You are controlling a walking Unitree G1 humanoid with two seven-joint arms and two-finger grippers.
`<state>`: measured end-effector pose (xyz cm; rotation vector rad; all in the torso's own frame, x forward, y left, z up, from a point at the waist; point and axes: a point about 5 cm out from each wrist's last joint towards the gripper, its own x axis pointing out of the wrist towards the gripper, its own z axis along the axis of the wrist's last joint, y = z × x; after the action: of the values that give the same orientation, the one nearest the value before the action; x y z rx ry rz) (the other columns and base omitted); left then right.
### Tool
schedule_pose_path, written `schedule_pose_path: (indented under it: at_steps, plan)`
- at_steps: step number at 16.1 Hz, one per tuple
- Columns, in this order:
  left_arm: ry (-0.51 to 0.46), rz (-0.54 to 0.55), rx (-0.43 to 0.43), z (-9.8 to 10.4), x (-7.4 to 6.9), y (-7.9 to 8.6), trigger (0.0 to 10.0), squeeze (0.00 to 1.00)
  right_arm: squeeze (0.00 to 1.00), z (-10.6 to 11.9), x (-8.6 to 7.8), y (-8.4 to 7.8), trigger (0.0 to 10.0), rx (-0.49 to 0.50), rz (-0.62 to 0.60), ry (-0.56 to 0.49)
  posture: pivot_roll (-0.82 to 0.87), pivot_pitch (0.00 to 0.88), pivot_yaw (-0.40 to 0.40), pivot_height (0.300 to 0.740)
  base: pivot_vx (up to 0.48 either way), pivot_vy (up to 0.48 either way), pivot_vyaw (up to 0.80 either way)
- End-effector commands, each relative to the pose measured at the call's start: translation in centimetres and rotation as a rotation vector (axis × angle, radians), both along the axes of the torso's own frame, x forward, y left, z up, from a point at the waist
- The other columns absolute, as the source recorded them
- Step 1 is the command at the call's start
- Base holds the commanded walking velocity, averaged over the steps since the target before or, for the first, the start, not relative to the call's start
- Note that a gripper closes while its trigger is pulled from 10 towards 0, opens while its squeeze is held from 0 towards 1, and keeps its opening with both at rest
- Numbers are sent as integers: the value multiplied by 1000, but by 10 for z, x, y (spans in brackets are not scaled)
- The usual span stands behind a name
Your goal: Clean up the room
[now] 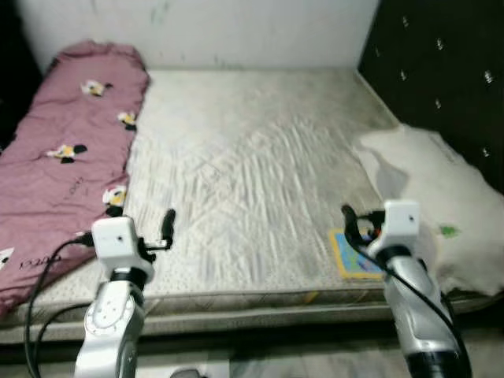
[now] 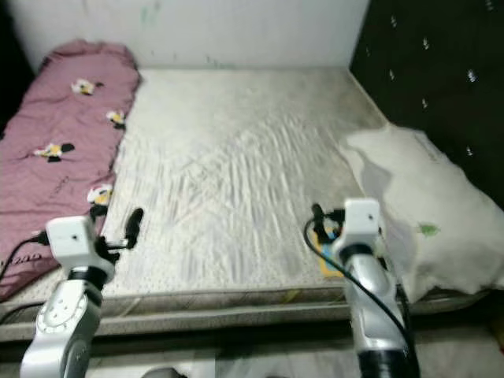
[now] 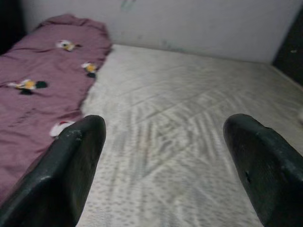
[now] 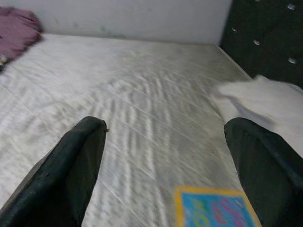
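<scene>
**Both claws hanging released over the near edge of the bed**

A bare, wrinkled mattress [image 1: 252, 165] is lying against a white wall [image 1: 236, 27], with a dark studded headboard [image 1: 441, 71] running along the robot's right side. Both silver arms are reaching forward at about the same height, wrists level, black fingers pointing out over the mattress's near edge.

The left claw [image 3: 163, 165] is hanging released, its two fingers [image 3: 61, 175] spread wide with only mattress between them. The right claw [image 4: 165, 170] is likewise released, gripping nothing.

The eye views are showing the arms whole, cables looping off each wrist, and the floor strip below the bed frame. The wrist views are giving a closer look along the fingers.

A pink blanket [image 1: 63, 150] with small cartoon character prints is lying bunched along the bed's far-left side, beyond and to the left of the left claw, well apart from its fingers. A white pillow [image 1: 441, 205] is lying to the right of the right claw, near the headboard. A small flat card [image 4: 215, 208] with a yellow border and blue face is resting on the mattress just ahead of the right claw, between its spread fingers in the right wrist view, not touched.
</scene>
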<state>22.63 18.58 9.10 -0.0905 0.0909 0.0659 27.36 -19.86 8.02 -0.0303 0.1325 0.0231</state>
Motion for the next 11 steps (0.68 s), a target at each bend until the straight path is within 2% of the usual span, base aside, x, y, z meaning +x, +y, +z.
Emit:
schedule_pose_path:
  at_steps: [1, 3, 8, 11]
  plan:
    - [8, 30, 16, 0, 0, 3, 10000, 0, 0, 2, 2, 4, 10000, -5, 21, -4, -36, 0, -40, 740, 0, 0, 0]
    - [18, 26, 0, -2, 0, 3, 10000, 0, 0, 2, 2, 4, 10000, -6, 22, -2, -36, 0, -41, 740, 0, 0, 0]
    - [15, 17, -15, -2, 1, 2, 10000, 0, 0, 1, 3, 4, 10000, -11, 29, 6, -36, 0, -45, 740, 0, 478, -607]
    - [15, 14, -21, -1, 2, 1, 10000, 0, 0, 0, 3, 4, 10000, -11, 33, 12, -36, 0, -45, 740, 0, 476, -138]
